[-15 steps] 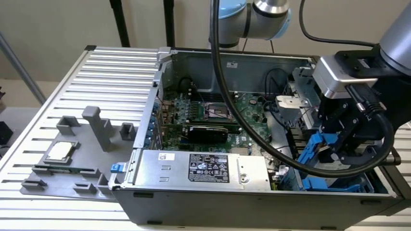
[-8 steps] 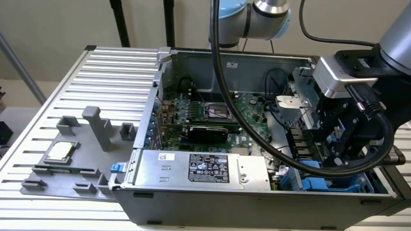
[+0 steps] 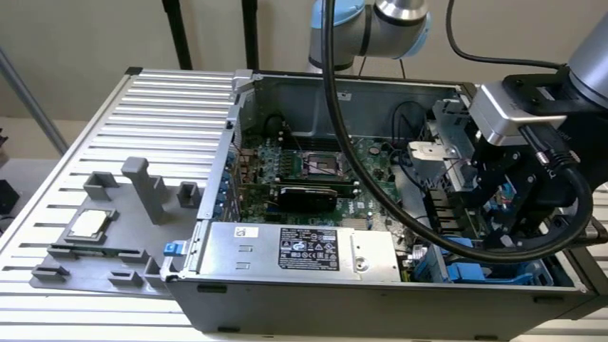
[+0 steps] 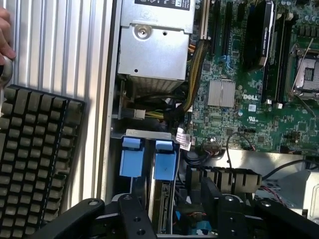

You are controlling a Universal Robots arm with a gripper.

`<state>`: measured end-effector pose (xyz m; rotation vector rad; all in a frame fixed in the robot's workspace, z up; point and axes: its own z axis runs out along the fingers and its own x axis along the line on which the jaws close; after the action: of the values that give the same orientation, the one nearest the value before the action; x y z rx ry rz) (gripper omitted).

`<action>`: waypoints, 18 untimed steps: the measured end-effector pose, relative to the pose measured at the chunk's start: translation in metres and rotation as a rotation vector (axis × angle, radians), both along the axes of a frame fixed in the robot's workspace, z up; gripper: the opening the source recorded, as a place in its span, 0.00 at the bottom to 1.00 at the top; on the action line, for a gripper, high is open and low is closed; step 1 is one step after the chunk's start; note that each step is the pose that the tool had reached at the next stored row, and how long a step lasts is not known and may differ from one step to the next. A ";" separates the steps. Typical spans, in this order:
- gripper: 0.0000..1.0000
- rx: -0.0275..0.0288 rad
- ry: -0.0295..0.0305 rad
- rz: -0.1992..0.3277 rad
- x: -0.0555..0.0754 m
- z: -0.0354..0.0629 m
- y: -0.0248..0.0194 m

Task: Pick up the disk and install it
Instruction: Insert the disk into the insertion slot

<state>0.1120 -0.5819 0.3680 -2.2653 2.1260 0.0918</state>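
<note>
Fingers apart, the black gripper [image 4: 178, 211] straddles the blue-framed silver-grey metal disk [image 4: 160, 205], edge-on inside the open grey steel computer case [image 3: 285, 313]: apparently the install step, calling for a straight, square push.

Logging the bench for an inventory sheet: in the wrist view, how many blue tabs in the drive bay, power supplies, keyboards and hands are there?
blue tabs: 2
power supply: 1
keyboard: 1
hand: 1
Total: 5
</note>
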 end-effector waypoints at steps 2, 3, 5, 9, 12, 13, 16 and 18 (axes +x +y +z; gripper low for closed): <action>0.00 0.0002 0.0000 0.000 0.000 0.0000 0.0000; 0.00 0.0002 0.0000 0.000 0.000 -0.0001 -0.0001; 0.00 0.0002 0.0000 0.000 0.000 -0.0001 -0.0001; 0.00 0.0002 0.0000 0.000 0.000 -0.0001 -0.0001; 0.00 0.0002 0.0000 0.000 0.000 -0.0001 -0.0001; 0.00 0.0002 0.0000 0.000 0.000 -0.0001 -0.0001; 0.00 0.0003 0.0000 0.000 0.000 -0.0001 -0.0001; 0.00 0.0002 0.0000 0.000 0.000 -0.0001 -0.0001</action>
<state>0.1120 -0.5819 0.3679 -2.2651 2.1260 0.0921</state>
